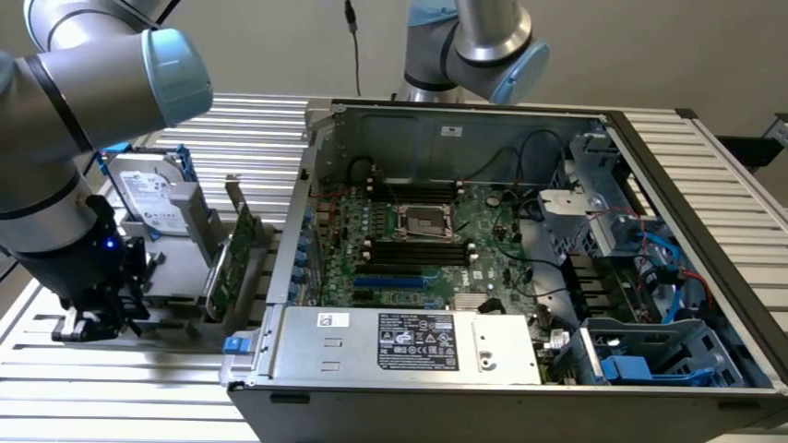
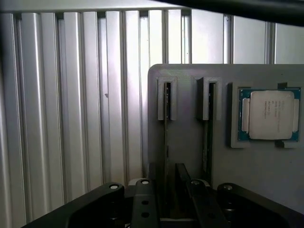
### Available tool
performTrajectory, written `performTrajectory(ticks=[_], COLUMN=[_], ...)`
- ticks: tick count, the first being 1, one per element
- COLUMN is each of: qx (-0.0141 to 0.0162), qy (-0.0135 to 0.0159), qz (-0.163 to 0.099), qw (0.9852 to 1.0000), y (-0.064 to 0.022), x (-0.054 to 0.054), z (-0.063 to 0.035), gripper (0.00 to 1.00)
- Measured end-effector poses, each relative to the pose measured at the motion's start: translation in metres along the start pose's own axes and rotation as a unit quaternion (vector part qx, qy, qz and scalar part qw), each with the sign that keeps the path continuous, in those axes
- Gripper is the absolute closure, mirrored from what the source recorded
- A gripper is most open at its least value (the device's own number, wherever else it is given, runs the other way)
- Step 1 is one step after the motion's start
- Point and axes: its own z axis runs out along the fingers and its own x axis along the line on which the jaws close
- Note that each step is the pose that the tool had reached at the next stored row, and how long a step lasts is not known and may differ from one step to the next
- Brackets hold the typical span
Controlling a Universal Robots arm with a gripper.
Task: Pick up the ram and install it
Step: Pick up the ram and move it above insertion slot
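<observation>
One ram [image 2: 166, 100] on edge, long axis toward open claw [image 2: 169, 192].

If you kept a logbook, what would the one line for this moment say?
gripper: open, low over gray holder | ram: on edge in holder slot, in line with the jaws' gap, not lifted

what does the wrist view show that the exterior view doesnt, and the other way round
Wrist view: a cpu seated in a grey holder, beside two ram sticks standing on edge in its slots, one lined up between the open jaws of the tool.
Exterior view: the open computer case, its motherboard and power supply, a hard drive, a green expansion card, a second arm.
Both: the tool and the slatted aluminium table.
</observation>
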Motion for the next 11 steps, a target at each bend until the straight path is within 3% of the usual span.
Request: performTrajectory(ticks=[5,7,9,10,11], qx=[-0.0003,-0.0007,-0.001,-0.001,-0.001], qy=[-0.0016,-0.0018,-0.0018,-0.0019,-0.002], qz=[0.0,0.0,0.0,0.0,0.0], qw=[1.0,1.0,1.0,1.0,1.0], y=[0.0,0.0,0.0,0.0,0.0], x=[-0.0001,0.0,0.0,0.0,-0.0001], z=[0.0005,0.0005,0.0006,0.0007,0.0007], gripper=[0.7,0.78,0.78,0.85,0.85])
